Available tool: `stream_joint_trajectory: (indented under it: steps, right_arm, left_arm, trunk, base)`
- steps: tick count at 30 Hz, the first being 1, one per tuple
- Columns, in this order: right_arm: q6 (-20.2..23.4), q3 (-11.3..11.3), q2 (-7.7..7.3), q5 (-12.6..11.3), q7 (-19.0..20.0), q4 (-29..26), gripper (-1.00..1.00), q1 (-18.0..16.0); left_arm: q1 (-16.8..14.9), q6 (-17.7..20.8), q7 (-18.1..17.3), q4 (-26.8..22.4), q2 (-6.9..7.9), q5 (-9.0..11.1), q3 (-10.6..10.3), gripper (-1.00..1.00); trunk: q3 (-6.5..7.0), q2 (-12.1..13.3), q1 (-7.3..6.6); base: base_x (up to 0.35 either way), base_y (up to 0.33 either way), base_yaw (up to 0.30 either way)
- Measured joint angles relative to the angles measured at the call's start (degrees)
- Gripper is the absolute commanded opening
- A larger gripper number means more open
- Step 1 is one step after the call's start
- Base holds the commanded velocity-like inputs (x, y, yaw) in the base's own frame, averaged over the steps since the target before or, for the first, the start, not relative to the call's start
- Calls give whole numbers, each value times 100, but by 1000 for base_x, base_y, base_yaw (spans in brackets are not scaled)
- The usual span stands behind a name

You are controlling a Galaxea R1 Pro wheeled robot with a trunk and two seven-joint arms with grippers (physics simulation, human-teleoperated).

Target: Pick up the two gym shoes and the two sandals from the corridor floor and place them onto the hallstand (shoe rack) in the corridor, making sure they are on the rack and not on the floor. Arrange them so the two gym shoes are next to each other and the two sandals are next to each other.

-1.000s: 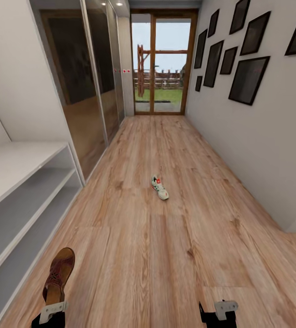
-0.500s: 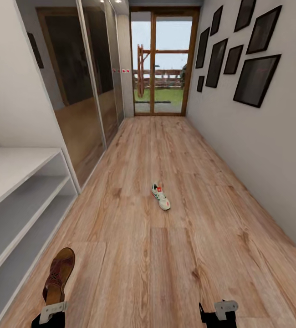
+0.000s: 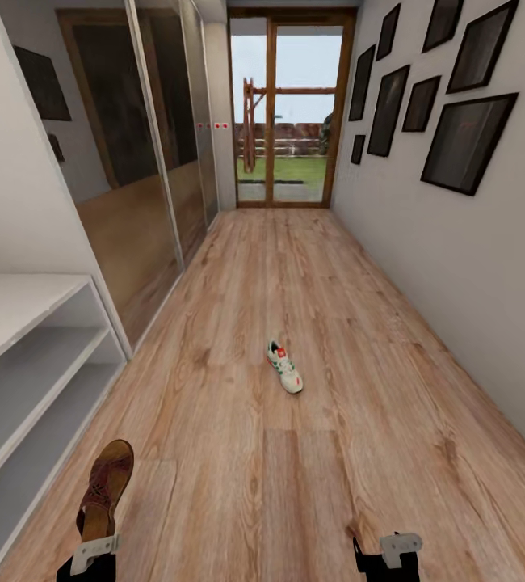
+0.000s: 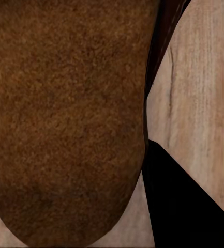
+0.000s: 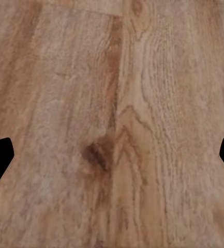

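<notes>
One white gym shoe (image 3: 284, 367) with green stripes and an orange-red heel lies alone on the wood corridor floor (image 3: 327, 453), mid-corridor ahead of me. My left gripper (image 3: 93, 554) is shut on a brown sandal (image 3: 106, 489), held above the floor and pointing forward. In the left wrist view the sandal's brown insole (image 4: 65, 113) sits beside a black finger (image 4: 184, 206). My right gripper (image 3: 396, 550) is open and empty over bare planks (image 5: 112, 103). The hallstand (image 3: 28, 356) stands at my left with its grey shelves bare. The second gym shoe and second sandal are out of view.
Mirrored wardrobe doors (image 3: 141, 178) line the left wall beyond the hallstand. Dark picture frames (image 3: 456, 121) hang on the right wall. A glass door (image 3: 287, 113) closes the far end of the corridor.
The camera has moved forward along the corridor: the gym shoe sits nearer in the picture and the hallstand has slid toward the left edge. Both grippers keep their poses, the sandal still held.
</notes>
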Motion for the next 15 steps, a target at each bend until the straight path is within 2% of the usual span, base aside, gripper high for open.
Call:
stream_joint_trajectory:
  steps: [15]
  right_arm:
    - [-1,-1,0,-1,0,0,100,0]
  left_arm:
    - [0,-1,-5,1,0,-12,-4,-100]
  trunk:
    - [0,0,1]
  base:
    - [245,-190,0]
